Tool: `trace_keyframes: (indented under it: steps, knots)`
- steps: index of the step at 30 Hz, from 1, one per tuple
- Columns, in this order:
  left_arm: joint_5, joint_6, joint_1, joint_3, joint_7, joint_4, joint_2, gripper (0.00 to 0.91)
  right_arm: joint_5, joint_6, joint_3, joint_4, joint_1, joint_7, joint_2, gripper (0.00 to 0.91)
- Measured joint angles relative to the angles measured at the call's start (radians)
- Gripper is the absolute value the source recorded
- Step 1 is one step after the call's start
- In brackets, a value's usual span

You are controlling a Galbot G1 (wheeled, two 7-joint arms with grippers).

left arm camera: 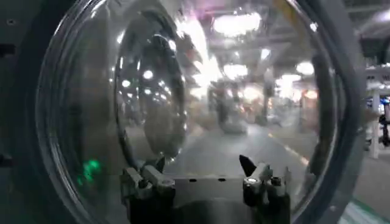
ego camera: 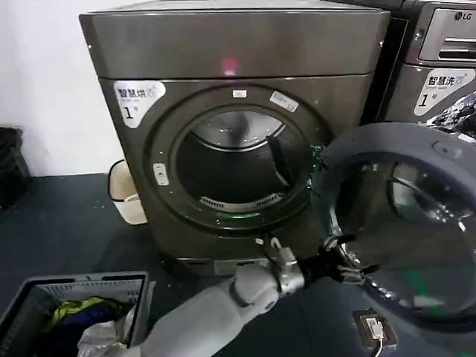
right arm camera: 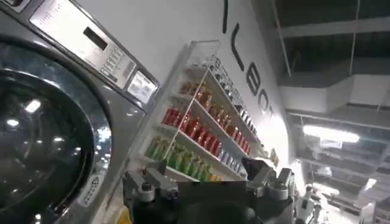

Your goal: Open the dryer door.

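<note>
One dryer door [ego camera: 416, 223] stood swung wide off your dryer [ego camera: 238, 126]; left gripper [ego camera: 343, 262], fingers parted, empty, sat against its inner glass. Right gripper [right arm camera: 207, 182] likewise parted, empty.

The dark floor [ego camera: 67, 223] carries the dryer [ego camera: 230, 111], which stands against the white wall with the LG-marked machine [ego camera: 439, 67] just beside it. A cream bin [ego camera: 128, 195] sits on the floor touching the dryer's side, and a grey basket [ego camera: 71, 309] of clothes stands nearer. A small flat device [ego camera: 374, 326] lies on the floor below the open door.
</note>
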Motion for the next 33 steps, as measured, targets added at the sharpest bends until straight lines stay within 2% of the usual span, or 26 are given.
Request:
trace_keyframes:
  steps: [17, 33]
  knots:
    - [0.098, -0.060, -0.063, -0.010, -0.077, 0.187, -0.177, 0.907, 0.004, 0.009, 0.033, -0.036, -0.007, 0.001, -0.007, 0.907]
    - [0.116, -0.081, -0.097, -0.016, -0.133, 0.214, -0.192, 0.907, 0.004, 0.022, 0.036, -0.051, -0.016, 0.001, -0.017, 0.907]
